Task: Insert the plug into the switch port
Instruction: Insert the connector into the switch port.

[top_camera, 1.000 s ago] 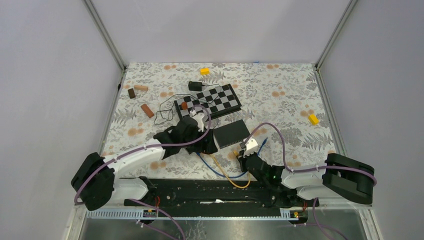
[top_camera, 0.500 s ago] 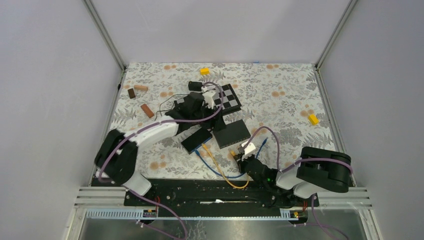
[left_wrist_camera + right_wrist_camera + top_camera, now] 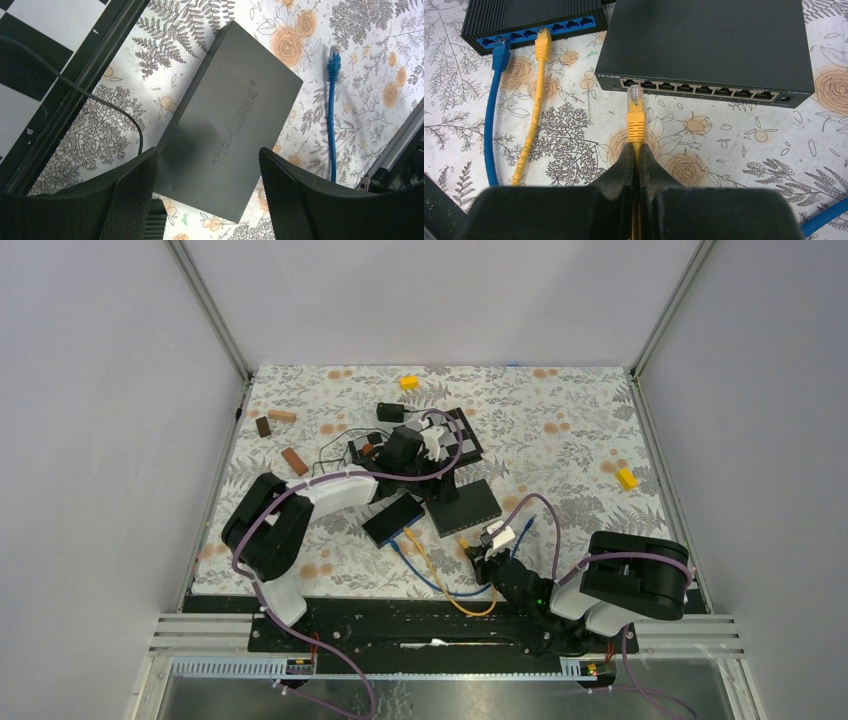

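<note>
Three brown blocks point(image 3: 294, 461) lie near the left edge of the mat point(image 3: 570, 410). The left gripper point(image 3: 207, 192) hangs spread wide, holding nothing, above the grey switch point(image 3: 225, 130). There are two switches; the black switch point(image 3: 531, 17) sits just left of the grey one. The yellow plug point(image 3: 634, 95) stops just short of the grey switch's leftmost port, with the right gripper point(image 3: 636, 150) clenched behind it. Two yellow blocks point(image 3: 626, 478) lie on the open mat, one at the far edge and one near the right edge.

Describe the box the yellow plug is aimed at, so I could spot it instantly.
Find the checkered board; two flat boxes lie just below it in the overhead view. It is the right-hand one, a smooth dark grey switch, while its ribbed black neighbour has blue ports holding a blue cable and a yellow cable.
</note>
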You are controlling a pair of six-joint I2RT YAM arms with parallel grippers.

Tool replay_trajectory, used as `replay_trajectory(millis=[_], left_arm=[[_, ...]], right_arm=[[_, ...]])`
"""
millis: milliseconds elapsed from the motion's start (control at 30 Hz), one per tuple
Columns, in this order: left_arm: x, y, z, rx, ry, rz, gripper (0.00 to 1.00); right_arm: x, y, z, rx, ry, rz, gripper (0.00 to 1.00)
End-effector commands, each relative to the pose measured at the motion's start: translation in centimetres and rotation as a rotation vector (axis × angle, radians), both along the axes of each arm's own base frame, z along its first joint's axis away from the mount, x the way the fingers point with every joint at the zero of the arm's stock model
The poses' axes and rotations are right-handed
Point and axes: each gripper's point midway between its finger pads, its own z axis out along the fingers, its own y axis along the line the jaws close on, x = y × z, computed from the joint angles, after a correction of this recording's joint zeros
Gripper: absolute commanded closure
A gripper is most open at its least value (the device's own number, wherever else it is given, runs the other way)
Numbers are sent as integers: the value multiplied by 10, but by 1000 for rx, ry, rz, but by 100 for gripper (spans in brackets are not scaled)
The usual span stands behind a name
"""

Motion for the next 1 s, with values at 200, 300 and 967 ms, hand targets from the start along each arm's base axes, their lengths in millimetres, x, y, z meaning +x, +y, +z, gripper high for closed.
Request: replay_trajectory(millis=[200,300,967], left_arm=[[28,-18,1,-34,-91,-9,25],[31,-17,-5,-21,-88,-2,25],[28,-5,-23,42,-65,27,25]], right_arm=[[12,-19,0,0,12,-167,100],[14,-30,0,-16,11,-218,100],[62,-23,8,-72,-13,-120,100]])
